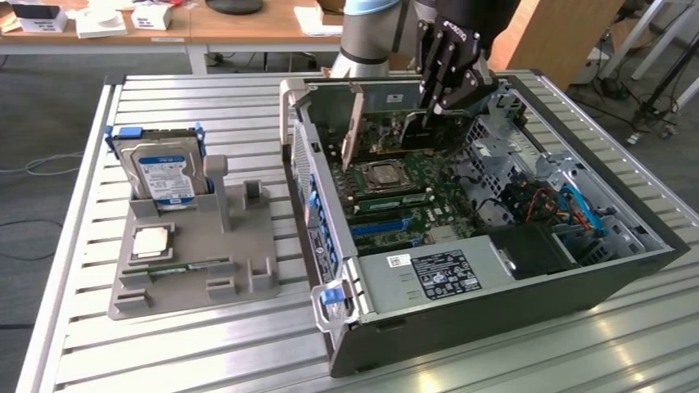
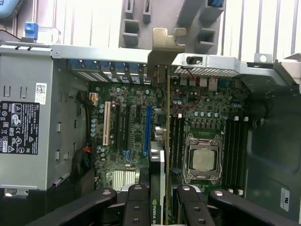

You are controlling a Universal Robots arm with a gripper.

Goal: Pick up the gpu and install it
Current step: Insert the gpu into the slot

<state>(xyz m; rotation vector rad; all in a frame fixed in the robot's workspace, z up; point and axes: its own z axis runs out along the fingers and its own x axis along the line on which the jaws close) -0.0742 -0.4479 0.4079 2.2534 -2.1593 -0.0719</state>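
Observation:
The gpu (image 2: 163, 141) stands on edge between my fingers, a dark card seen edge-on over the motherboard (image 2: 127, 136) inside the open computer case (image 1: 480, 303). Its silvery bracket (image 2: 167, 42) sits at the case's rear wall, with the bent tab rising past the slot openings. My gripper (image 2: 162, 207) is shut on the card's far end. In the exterior view the gripper (image 1: 428, 121) reaches down into the case, holding the gpu (image 1: 377, 135) upright beside the processor socket (image 1: 388, 173). Whether the card touches a slot I cannot tell.
A grey fixture (image 1: 241, 254) on the slatted table, at the exterior view's left, carries a hard drive (image 1: 164, 176), a processor chip (image 1: 151, 241) and a memory stick (image 1: 164, 268). Inside the case are the power supply (image 1: 437, 274), a drive cage (image 1: 568, 213), blue slots (image 2: 148, 127) and a white slot (image 2: 106, 123).

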